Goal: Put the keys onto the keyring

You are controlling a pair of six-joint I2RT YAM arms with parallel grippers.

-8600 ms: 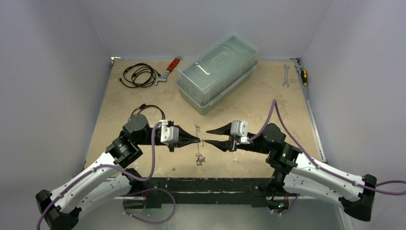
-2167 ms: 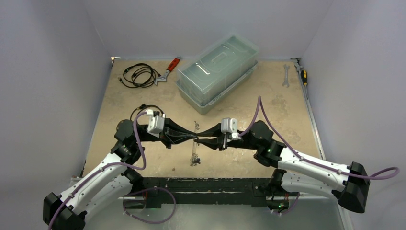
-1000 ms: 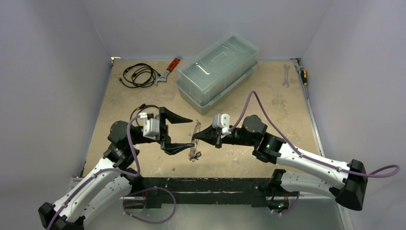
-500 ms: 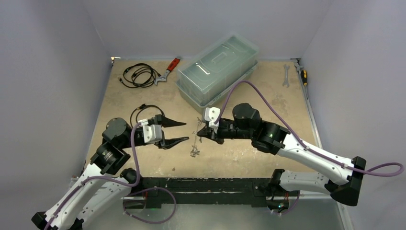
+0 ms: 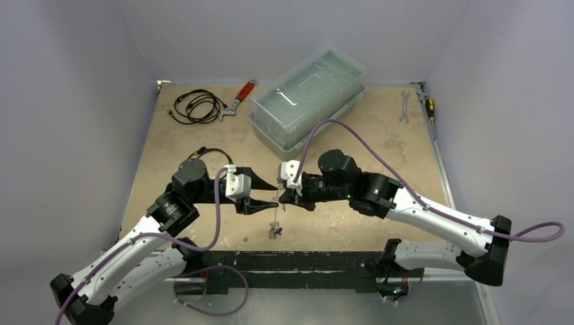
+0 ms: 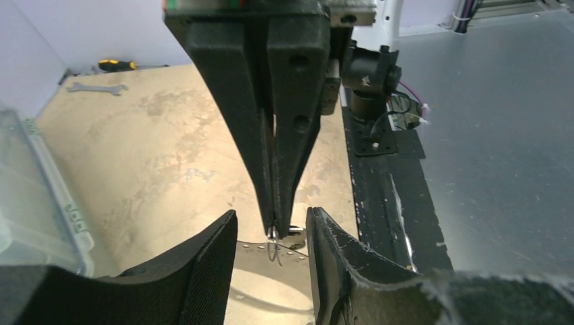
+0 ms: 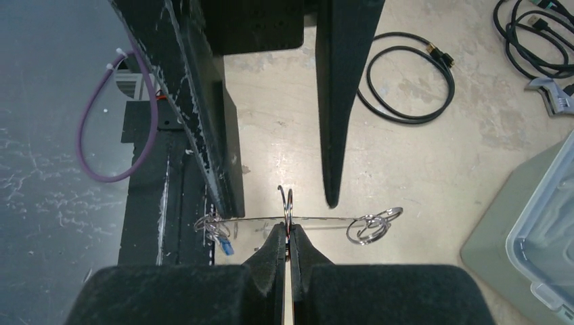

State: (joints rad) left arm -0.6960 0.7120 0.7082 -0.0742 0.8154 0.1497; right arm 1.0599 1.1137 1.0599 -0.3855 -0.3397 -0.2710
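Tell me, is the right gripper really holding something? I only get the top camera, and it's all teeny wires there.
Observer: Yes. In the right wrist view the right gripper is shut on a small metal ring that pokes out past its tips.
Operator: Is there a blue key anywhere?
Observer: A blue tag shows at one end of the thin keyring.
Operator: Is the left gripper grabbing too?
Observer: No. The left wrist view shows the left gripper open, with one finger on each side of the right gripper's tips.
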